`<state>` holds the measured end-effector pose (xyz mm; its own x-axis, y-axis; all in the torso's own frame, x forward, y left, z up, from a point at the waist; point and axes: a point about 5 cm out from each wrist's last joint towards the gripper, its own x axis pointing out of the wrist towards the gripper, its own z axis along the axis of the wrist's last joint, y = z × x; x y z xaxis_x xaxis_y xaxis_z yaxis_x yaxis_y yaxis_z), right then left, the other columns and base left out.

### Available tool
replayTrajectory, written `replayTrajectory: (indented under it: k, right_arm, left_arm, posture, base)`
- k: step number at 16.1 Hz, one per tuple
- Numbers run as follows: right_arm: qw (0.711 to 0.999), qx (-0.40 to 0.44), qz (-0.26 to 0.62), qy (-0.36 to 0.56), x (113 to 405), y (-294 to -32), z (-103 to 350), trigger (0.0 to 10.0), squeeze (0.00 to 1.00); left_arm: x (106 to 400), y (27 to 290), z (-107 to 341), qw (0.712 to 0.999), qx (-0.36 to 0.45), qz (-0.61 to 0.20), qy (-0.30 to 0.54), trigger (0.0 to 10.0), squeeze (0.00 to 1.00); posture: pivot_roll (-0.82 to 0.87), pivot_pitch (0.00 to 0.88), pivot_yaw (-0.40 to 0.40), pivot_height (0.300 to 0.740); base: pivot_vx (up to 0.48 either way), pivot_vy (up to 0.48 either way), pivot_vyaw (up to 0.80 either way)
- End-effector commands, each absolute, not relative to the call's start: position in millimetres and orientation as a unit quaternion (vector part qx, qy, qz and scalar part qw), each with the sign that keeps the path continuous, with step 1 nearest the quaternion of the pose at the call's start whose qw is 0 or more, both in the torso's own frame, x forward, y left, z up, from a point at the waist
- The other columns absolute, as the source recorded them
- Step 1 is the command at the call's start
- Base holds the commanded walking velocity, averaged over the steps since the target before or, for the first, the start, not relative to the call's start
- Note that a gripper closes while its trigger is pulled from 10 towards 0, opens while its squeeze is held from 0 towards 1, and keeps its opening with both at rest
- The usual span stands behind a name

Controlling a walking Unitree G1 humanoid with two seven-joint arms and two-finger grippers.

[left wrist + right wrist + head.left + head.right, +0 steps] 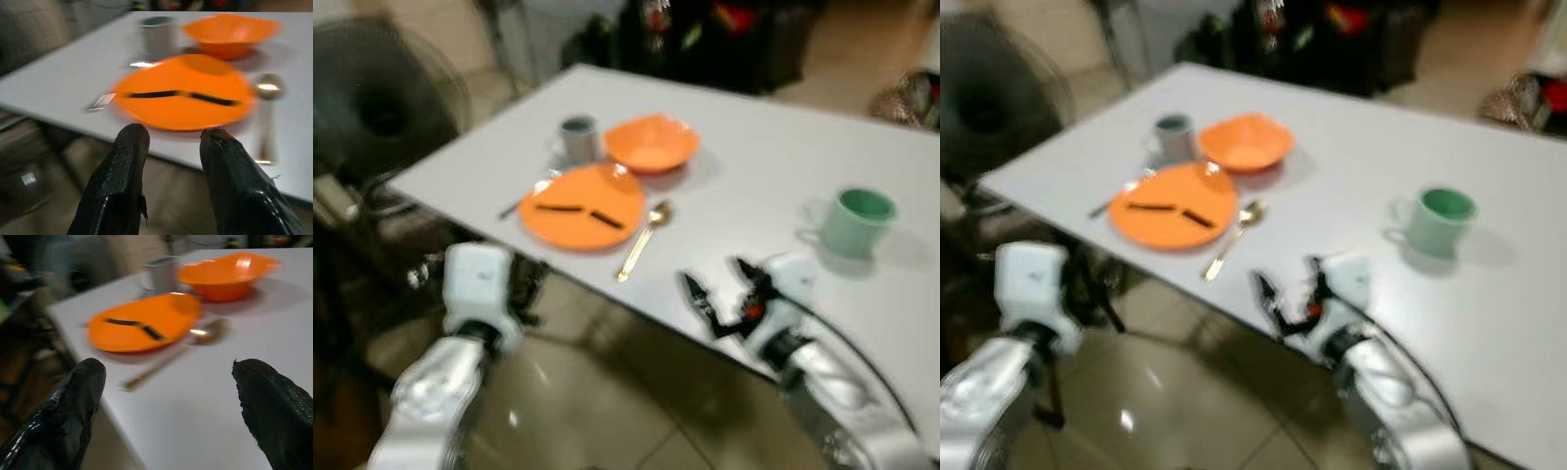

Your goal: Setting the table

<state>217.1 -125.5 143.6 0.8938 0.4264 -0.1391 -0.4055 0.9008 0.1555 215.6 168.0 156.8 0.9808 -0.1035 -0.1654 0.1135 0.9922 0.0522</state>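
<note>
Green mug on table, head views, right gripper spread

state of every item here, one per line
round orange plate: flat on the white table, two dark sticks across it
orange bowl: upright behind the plate
grey mug: upright
green mug: upright, apart
gold spoon: lying right of the plate
left claw: open, holding nothing
right claw: open, holding nothing

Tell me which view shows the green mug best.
The left eye view: the green mug stands whole on the white table, beyond the right gripper. The right eye view shows it about as well, slightly smaller. The wrist views look toward the orange plate instead.
</note>
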Motion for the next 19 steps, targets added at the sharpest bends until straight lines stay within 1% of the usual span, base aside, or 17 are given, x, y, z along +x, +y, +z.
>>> replayTrajectory:
  k: [1, 3, 4, 8, 10, 15, 19]
  right_arm:
    - [0.974, 0.058, 0.205, 0.076, 221, -131, 148, 10.0, 0.0]
    - [0.973, 0.055, 0.21, 0.075, 224, -128, 148, 10.0, 0.0]
    - [0.972, 0.055, 0.215, 0.074, 225, -127, 147, 10.0, 0.0]
    - [0.97, 0.068, 0.221, 0.073, 228, -122, 147, 10.0, 0.0]
    - [0.969, 0.073, 0.223, 0.073, 228, -121, 146, 10.0, 0.0]
    - [0.968, 0.078, 0.227, 0.072, 229, -119, 145, 10.0, 0.0]
    - [0.967, 0.077, 0.231, 0.069, 231, -118, 145, 10.0, 0.0]
  left_arm:
    - [217, 164, 163, 0.995, 0.037, -0.064, 0.068, 10.0, 0.0]
    - [217, 167, 162, 0.995, 0.053, -0.059, 0.064, 10.0, 0.0]
    - [216, 168, 160, 0.995, 0.045, -0.052, 0.067, 10.0, 0.0]
    - [222, 163, 169, 0.996, 0.063, -0.06, 0.034, 10.0, 0.0]
    - [222, 166, 169, 0.996, 0.061, -0.052, 0.031, 10.0, 0.0]
    - [222, 166, 173, 0.996, 0.06, -0.065, 0.019, 10.0, 0.0]
    - [222, 161, 174, 0.995, 0.057, -0.076, 0.013, 10.0, 0.0]
  posture:
    - [-0.07, 0.012, 0.083, 0.74]
    - [-0.06, 0.0, 0.076, 0.74]
    - [-0.06, 0.0, 0.074, 0.74]
    - [-0.05, 0.0, 0.076, 0.74]
    - [-0.05, 0.0, 0.082, 0.74]
    - [-0.05, 0.0, 0.084, 0.74]
    - [-0.05, 0.0, 0.082, 0.74]
  base:
    - [0.0, 0.0, 0.8]
    - [0.0, 0.0, 0.8]
    - [0.0, 0.0, 0.8]
    - [0.0, 0.0, 0.8]
    - [0.0, 0.0, 0.8]
    - [0.0, 0.0, 0.8]
    - [0.308, 0.0, 0.8]
